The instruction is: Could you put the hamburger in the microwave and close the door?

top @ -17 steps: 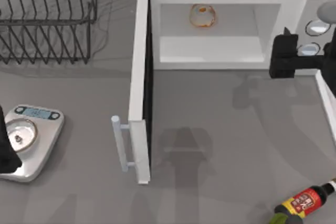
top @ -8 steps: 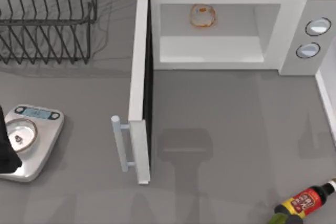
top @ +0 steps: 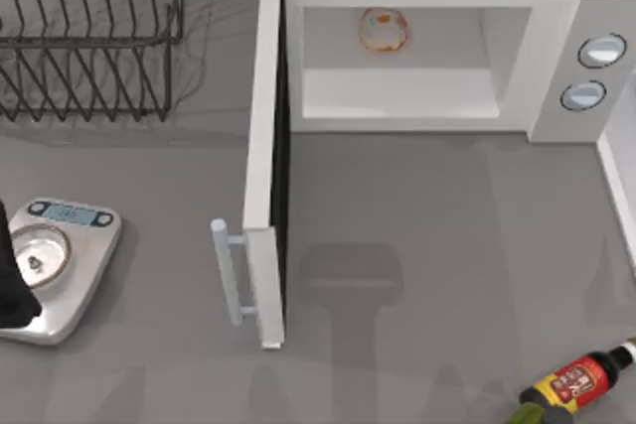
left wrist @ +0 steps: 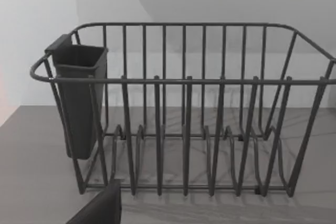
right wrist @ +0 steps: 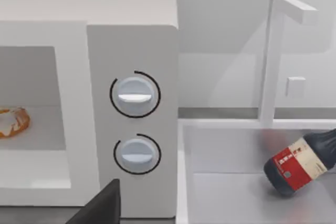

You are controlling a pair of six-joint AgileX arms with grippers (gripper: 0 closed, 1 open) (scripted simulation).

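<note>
The white microwave point(top: 552, 67) stands at the back of the table with its cavity open. The hamburger point(top: 384, 29) lies inside the cavity, toward the back left, and also appears in the right wrist view as the hamburger point(right wrist: 11, 121). The door point(top: 262, 146) is swung wide open, standing out toward the table's front, with its pale bar handle point(top: 227, 270) on the left face. My left arm point(top: 10, 280) is parked at the table's left edge; a dark part of the left gripper point(left wrist: 102, 208) faces the rack. A dark part of my right gripper point(right wrist: 102, 205) faces the microwave's two knobs point(right wrist: 135, 95).
A dark wire dish rack point(top: 89, 37) with a cutlery cup point(left wrist: 79, 93) stands at the back left. A silver kitchen scale point(top: 60, 265) sits at the left. A white sink point(right wrist: 236, 182) with a faucet point(right wrist: 273, 56) is at the right; a red-labelled dark bottle point(top: 576, 381) lies near it.
One second ago my right arm hung in front of the microwave's knob panel; it has since drawn away to the right, out of the top view. Hamburger and door have not moved.
</note>
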